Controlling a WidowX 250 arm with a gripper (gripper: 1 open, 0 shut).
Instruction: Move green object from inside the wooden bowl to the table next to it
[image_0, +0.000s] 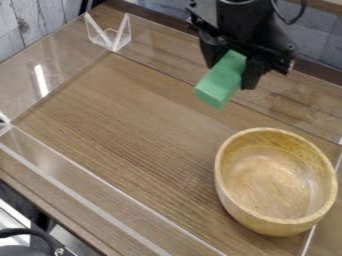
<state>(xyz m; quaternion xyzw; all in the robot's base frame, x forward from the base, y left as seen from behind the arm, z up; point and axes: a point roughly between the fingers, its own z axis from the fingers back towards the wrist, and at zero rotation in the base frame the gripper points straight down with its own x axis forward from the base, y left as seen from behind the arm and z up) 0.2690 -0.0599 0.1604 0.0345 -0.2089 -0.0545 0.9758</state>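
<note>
Above the table (120, 120), up and left of the empty bowl (277, 181), we have the gripper (238, 70) clenched on the block (222, 79), mid-carry; next we need to lower onto bare wood beside the bowl and release.

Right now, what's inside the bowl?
Nothing: the bowl shows only bare wood grain inside. The green block is out, held in the shut gripper above the table. Nothing covers the bowl's interior.
</note>
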